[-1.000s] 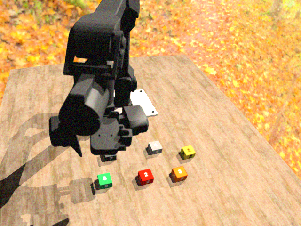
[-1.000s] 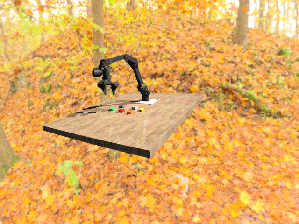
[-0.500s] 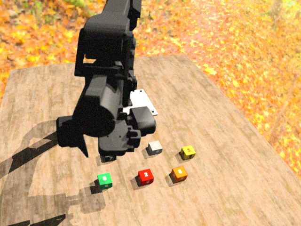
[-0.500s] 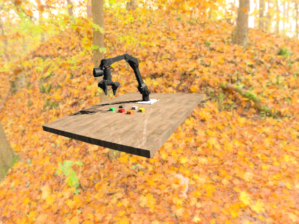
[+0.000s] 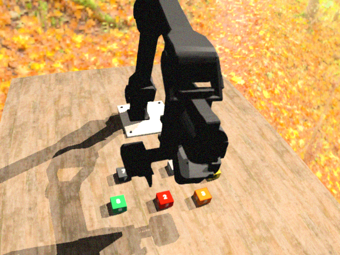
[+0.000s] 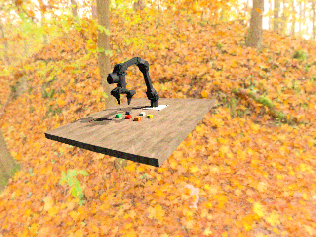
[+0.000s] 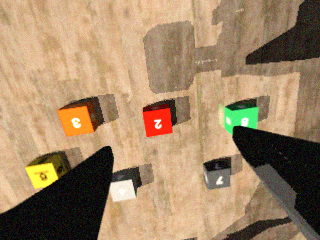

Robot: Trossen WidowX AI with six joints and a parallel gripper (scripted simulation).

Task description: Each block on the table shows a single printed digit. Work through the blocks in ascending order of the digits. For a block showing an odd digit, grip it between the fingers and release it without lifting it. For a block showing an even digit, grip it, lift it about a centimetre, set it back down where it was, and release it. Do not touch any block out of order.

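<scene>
My gripper (image 6: 124, 103) (image 7: 172, 142) is open and empty, high above the blocks; in the top view one finger is hidden. A red block (image 5: 164, 198) (image 6: 128, 117) (image 7: 158, 122) shows 2. An orange block (image 5: 202, 195) (image 6: 137, 118) (image 7: 76, 121) shows 3. A dark grey block (image 5: 122, 174) (image 6: 128, 112) (image 7: 217, 176) shows 7. A green block (image 5: 118, 203) (image 6: 118, 115) (image 7: 242, 119) shows 8. The digits on the white block (image 5: 170, 167) (image 6: 142, 113) (image 7: 123, 191) and yellow block (image 5: 217, 174) (image 6: 149, 116) (image 7: 42, 174) are unclear. All rest on the table.
The wooden table (image 5: 261, 205) (image 6: 153, 138) carries the arm's white base plate (image 5: 145, 130) (image 6: 163, 106) behind the blocks. The arm's shadow falls over the table's left side and in front of the red block.
</scene>
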